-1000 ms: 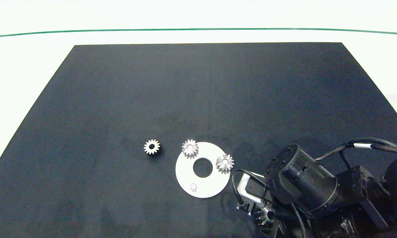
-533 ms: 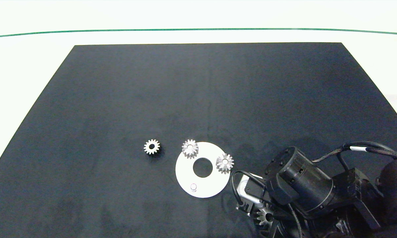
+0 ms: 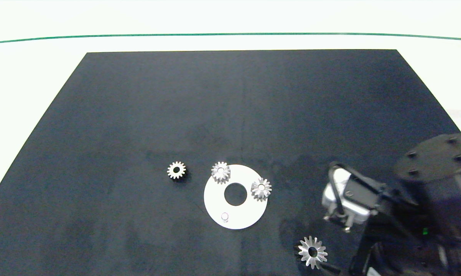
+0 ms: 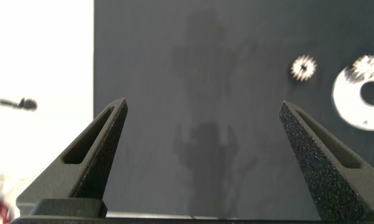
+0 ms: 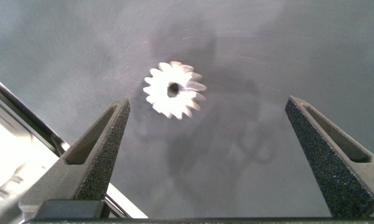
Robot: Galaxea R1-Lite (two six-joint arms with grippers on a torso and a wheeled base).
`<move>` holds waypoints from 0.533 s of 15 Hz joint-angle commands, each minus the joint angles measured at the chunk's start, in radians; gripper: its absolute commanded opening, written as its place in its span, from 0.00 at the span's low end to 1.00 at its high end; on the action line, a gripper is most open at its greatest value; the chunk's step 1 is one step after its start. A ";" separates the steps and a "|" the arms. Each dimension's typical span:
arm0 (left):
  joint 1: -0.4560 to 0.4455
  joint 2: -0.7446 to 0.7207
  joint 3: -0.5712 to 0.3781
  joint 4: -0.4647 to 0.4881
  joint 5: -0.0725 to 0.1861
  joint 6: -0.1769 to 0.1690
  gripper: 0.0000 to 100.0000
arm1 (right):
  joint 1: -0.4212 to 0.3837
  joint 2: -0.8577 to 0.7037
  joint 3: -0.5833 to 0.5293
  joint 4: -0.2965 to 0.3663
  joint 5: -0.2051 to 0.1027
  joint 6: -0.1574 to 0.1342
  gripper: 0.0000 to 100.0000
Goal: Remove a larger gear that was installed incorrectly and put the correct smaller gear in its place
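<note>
Progress looks about half made, by my reading: the larger gear (image 3: 312, 252) lies flat on the black mat (image 3: 230, 107), off the white disc (image 3: 215, 199), at roughly five o'clock from it and near the mat's front edge. In the right wrist view I see that gear (image 5: 173, 89) resting free below my right gripper (image 5: 218, 155), whose fingers are spread wide and grasp nothing. On the disc, two small gears sit at its rim, one at about eleven o'clock (image 3: 220, 171) and one at about two o'clock (image 3: 261, 188), while a bare peg (image 3: 224, 217) stands at about seven o'clock; I judge that peg to be the vacated seat. The smaller gear (image 3: 176, 170) waits on the mat at about ten o'clock from the disc, well apart from it, untouched. What I think is left: fetch that gear and set it on the bare peg. My left gripper (image 4: 205, 155) hangs spread and empty over the mat's left side, near the mat's edge where the pale table (image 3: 23, 96) begins; its wrist view shows the smaller gear (image 4: 303, 66) and the disc (image 4: 348, 99) farther off. Room is generous: the mat is bare to twelve o'clock of the disc. The tight spot is the front edge by the larger gear, where my right arm (image 3: 426, 199) crowds in.
</note>
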 commanded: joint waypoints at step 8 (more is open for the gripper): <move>-0.536 0.500 -0.052 -0.074 0.087 0.017 1.00 | -0.147 -0.604 -0.032 -0.008 0.074 0.077 1.00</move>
